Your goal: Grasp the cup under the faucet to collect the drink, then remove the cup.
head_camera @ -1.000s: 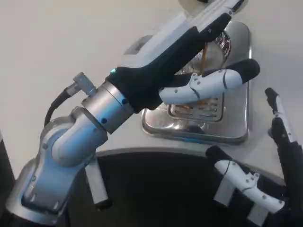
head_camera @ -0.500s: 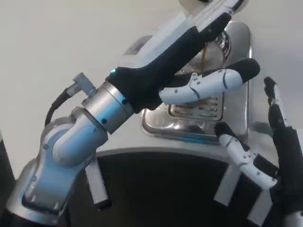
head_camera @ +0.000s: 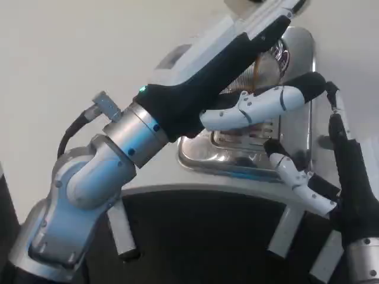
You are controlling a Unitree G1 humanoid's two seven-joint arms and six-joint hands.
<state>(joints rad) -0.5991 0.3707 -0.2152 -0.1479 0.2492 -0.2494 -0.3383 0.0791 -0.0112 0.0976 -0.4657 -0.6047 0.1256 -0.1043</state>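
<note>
Left hand [head_camera: 249, 71], upper centre: open above clear cup of brown drink [head_camera: 265, 70] on steel drip tray [head_camera: 296, 151]. Right hand [head_camera: 331, 165], lower right: released, fingers apart.

The left hand [head_camera: 237, 65] reaches across a shiny steel drip tray [head_camera: 299, 157] on the white table [head_camera: 71, 53], its fingers open above what seems to be a clear cup [head_camera: 265, 70] holding brownish drink, mostly hidden. The right hand [head_camera: 331, 171] moves in at the tray's right edge, fingers apart, holding nothing.
</note>
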